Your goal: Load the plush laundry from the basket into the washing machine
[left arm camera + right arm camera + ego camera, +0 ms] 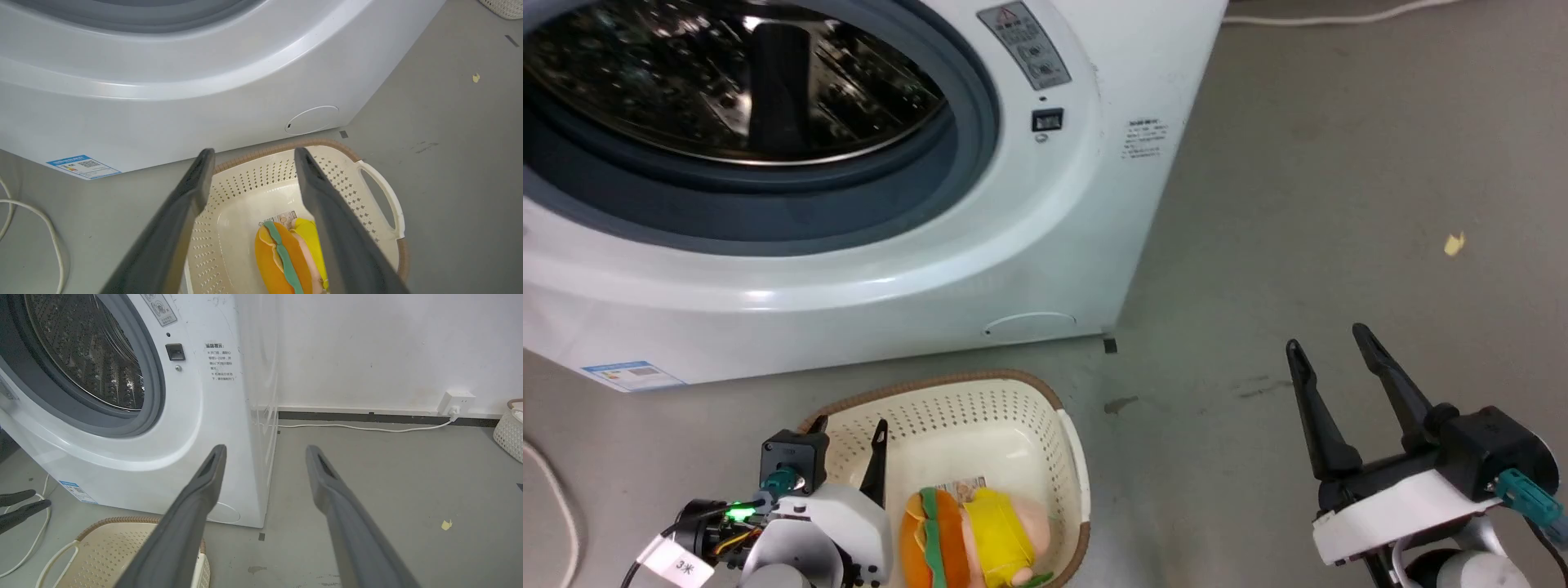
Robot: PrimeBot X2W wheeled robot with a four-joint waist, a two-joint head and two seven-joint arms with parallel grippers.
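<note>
Left gripper (849, 423) hangs over the left part of the basket (980, 378), fingers spread wide and holding nothing. The plush laundry (968, 535) lies on the basket floor, partly over a sticker (964, 487), just beside the gripper's right finger; contact cannot be confirmed. Right gripper (1327, 339) is likewise spread and unloaded above the grey floor (1339, 163), well apart from the basket. The basket sits near the front of the washing machine (915, 269), whose steel drum (727, 90) is exposed.
</note>
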